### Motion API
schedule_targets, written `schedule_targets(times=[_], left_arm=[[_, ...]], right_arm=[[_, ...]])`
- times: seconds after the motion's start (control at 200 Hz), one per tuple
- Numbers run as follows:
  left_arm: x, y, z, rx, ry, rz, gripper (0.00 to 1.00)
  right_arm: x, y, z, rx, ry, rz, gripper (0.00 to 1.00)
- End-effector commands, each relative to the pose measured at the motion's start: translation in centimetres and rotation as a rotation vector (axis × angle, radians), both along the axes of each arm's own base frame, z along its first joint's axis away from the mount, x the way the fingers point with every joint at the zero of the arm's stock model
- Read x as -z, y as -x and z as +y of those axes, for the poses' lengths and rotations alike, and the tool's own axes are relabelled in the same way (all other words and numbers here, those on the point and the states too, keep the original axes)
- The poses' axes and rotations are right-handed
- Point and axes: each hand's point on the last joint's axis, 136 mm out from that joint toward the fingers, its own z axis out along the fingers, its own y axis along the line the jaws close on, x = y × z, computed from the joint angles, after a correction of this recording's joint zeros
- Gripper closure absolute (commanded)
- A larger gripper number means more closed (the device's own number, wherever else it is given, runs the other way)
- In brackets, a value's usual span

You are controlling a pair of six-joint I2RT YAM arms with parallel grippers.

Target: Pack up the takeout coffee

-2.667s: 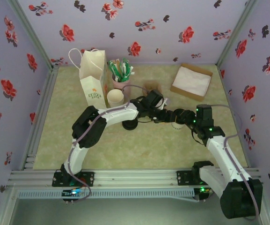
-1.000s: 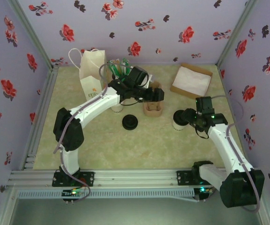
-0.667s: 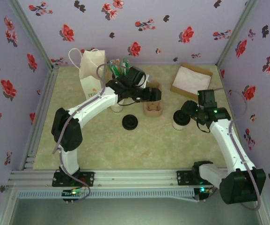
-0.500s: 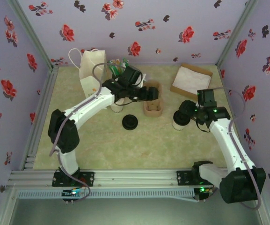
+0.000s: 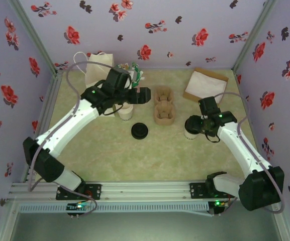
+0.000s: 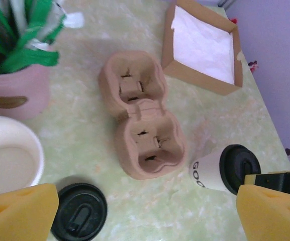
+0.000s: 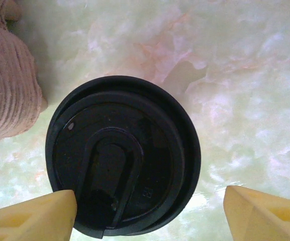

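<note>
right gripper (image 7: pixel 147 215) spread over takeout coffee (image 7: pixel 122 155) | pale-green table (image 5: pixel 109 158) | floral walls (image 5: pixel 195 15)

You're looking at a lab booth: floral-papered walls (image 5: pixel 160 30) box in a green marbled surface (image 5: pixel 134 155) with an aluminium rail (image 5: pixel 145 190).

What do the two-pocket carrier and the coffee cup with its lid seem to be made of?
The carrier is likely moulded paper pulp: matte brown, with a fibrous, ribbed wall. The coffee cup is probably paper: a matte cream-white wall with printed letters. Its lid is probably plastic: black, with crisp moulded ridges and a slight sheen.
</note>
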Motion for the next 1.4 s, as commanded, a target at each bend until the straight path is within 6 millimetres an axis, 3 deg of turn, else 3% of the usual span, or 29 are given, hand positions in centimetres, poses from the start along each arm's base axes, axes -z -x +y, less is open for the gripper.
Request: schedule_targets(times=[0.0,0.21,0.405,0.755,0.99,1.395], left_arm=[[0.7,0.3,2.4,-0.042,-0.102,-0.033,0.08],[0.8,0.8,3.6,-0.063,-0.127,-0.04,0.07],[-0.5,1.0,4.4,-0.083,-0.114,-0.083,0.07],[-0.9,1.1,5.1,-0.1,-0.128,-0.106,0.07],[-0.7,1.0,5.2,-0.101,-0.134,-0.108,0.05],[-0.3,0.9,5.2,-0.099,-0.148,-0.104,0.05]], right_arm=[[-0.5,-0.2,-0.3,-0.015,0.042,0.003,0.24],[-1.1,-0.6,1.2,-0.074,0.036,0.007,0.21],[-2.1,-1.0,1.0,-0.071,0.068,-0.023,0.19],[-0.3,-1.3,1.9,-0.121,0.091,0.063,0.19],[0.4,-1.5,1.1,-0.106,0.148,0.088,0.19],[1.3,-2.0,0.8,-0.084,0.175,0.098,0.29]])
